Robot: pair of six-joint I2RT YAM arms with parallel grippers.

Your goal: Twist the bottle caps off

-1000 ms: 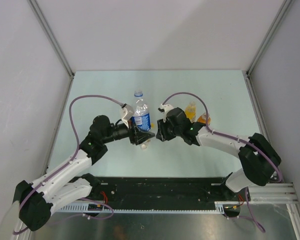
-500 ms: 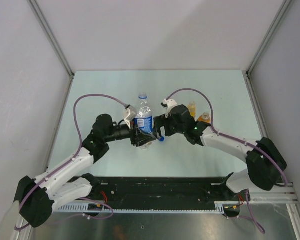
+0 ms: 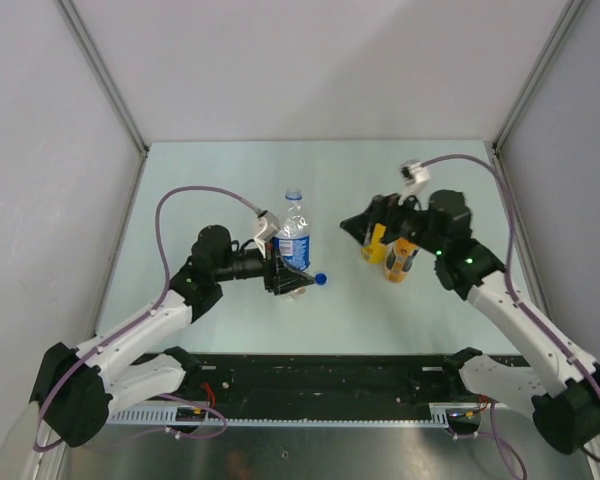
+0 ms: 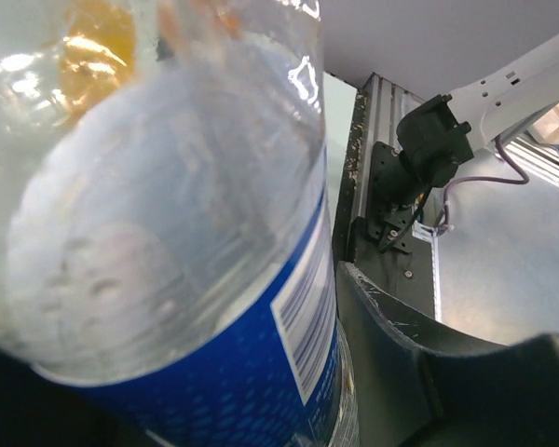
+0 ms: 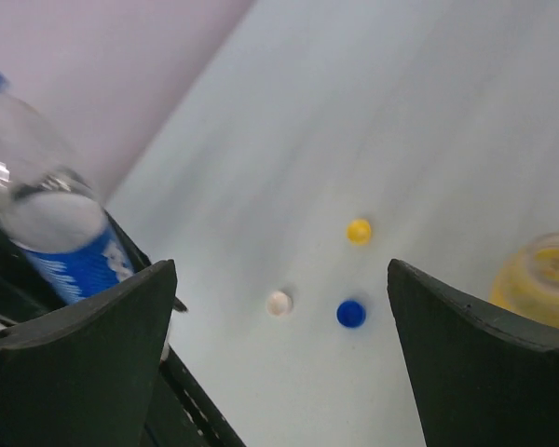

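Grips the clear water bottle low on its blue label with the left gripper, fingers closed against its sides. Holds it upright above the pale table; fills over half the left wrist view with its ribbed wall.

Hangs the right gripper well to the right of the water bottle, fingers spread wide, with nothing between them.

Shows three loose caps lying flat on the table to the right of the water bottle: white cap nearest it, blue cap just past that, yellow cap a little apart from both.

Sets the yellow juice bottle, mouth open, farther right of the water bottle, by the right gripper. Puts the orange bottle just beside it, on the side away from the water bottle.
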